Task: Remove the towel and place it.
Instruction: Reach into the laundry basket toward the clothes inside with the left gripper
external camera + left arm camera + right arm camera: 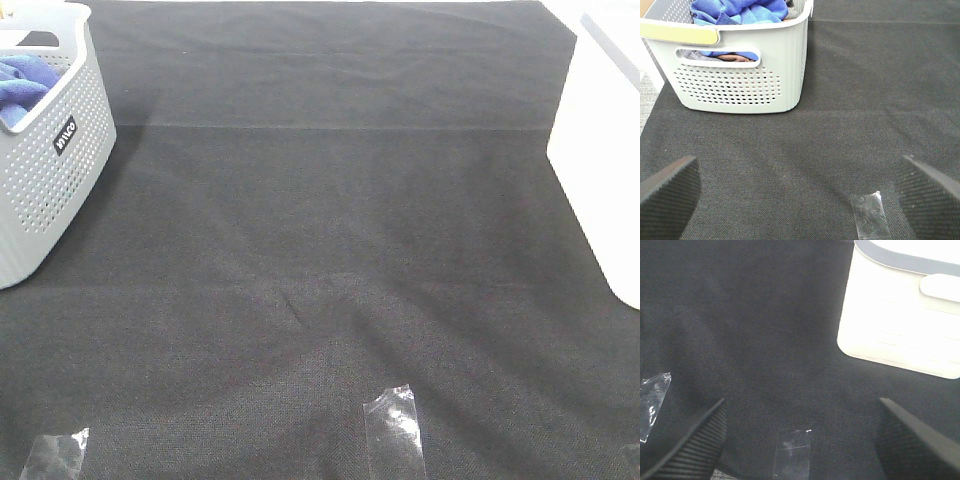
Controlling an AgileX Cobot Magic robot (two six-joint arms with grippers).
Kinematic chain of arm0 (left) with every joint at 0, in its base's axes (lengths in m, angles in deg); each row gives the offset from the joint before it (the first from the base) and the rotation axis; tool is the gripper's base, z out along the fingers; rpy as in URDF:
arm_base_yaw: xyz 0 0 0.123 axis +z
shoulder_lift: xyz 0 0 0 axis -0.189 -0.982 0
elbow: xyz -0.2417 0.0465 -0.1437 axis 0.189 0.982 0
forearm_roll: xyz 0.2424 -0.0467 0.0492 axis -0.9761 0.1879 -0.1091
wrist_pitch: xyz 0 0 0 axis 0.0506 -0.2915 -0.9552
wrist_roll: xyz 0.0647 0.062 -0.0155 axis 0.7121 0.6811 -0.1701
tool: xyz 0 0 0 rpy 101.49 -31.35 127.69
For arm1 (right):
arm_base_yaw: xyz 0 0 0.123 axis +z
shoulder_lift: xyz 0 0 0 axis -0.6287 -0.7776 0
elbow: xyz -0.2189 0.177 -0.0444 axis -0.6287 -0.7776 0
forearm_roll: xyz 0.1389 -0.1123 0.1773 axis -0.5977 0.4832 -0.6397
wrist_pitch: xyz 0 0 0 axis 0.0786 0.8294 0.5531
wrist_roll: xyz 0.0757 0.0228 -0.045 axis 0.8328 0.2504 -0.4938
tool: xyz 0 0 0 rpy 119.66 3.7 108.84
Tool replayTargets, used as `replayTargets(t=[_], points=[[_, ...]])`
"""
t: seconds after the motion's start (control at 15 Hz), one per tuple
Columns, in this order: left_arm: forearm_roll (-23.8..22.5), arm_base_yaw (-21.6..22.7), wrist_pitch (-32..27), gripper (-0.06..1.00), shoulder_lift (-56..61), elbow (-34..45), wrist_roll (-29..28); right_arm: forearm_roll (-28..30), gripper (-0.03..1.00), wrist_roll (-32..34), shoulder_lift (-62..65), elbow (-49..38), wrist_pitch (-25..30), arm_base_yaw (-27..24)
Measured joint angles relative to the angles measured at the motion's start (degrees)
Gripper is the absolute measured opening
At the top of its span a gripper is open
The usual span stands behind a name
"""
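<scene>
The royal-blue towel (22,85) lies crumpled inside a grey perforated basket (45,190) at the far left of the black tablecloth; it also shows in the left wrist view (735,11) on top of other cloth in the basket (740,80). My left gripper (795,200) is open and empty, well short of the basket, above the tablecloth. My right gripper (800,440) is open and empty, near a white bin (900,325). Neither gripper shows in the exterior high view.
A white bin (605,160) stands at the right edge of the table. Clear tape strips (395,430) lie on the black tablecloth (330,250) near the front edge, one more at front left (55,455). A brown cloth (732,58) shows through the basket's handle slot.
</scene>
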Motion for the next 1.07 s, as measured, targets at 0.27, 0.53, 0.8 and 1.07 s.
replayTargets(t=[0.27, 0.53, 0.8, 1.07], points=[[0.0, 0.0, 0.0, 0.99, 0.0, 0.0, 0.0, 0.0, 0.76, 0.0, 0.0, 0.0, 0.0, 0.0], [0.0, 0.0, 0.0, 0.99, 0.0, 0.0, 0.0, 0.0, 0.76, 0.0, 0.0, 0.0, 0.0, 0.0], [0.0, 0.0, 0.0, 0.99, 0.0, 0.0, 0.0, 0.0, 0.76, 0.0, 0.0, 0.0, 0.0, 0.0], [0.0, 0.0, 0.0, 0.99, 0.0, 0.0, 0.0, 0.0, 0.76, 0.0, 0.0, 0.0, 0.0, 0.0]])
